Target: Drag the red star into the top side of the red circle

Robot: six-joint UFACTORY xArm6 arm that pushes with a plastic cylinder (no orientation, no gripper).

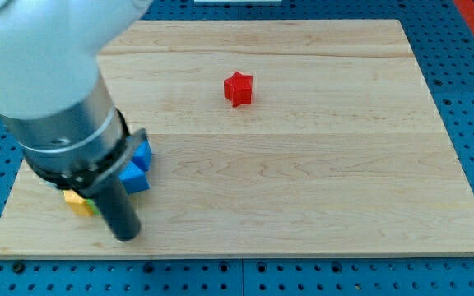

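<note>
The tool's tip (124, 236) rests on the tabletop (303, 181), holding nothing, beside blue blocks (137, 168), well apart from the red star (238, 89).

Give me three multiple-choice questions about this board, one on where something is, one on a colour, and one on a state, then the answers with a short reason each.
1. Where is the red star?
A. upper middle of the wooden board
B. the view's bottom right corner
C. under the arm

2. What colour are the blocks just right of the rod?
A. green
B. blue
C. red

3. Is my tip touching the red star?
A. yes, pressed against it
B. no, far apart
C. the star sits on it

Answers:
1 A, the star lies alone near the view's top centre.
2 B, blue shows beside the rod, with a yellow block to its left.
3 B, the tip is at the view's bottom left.
</note>
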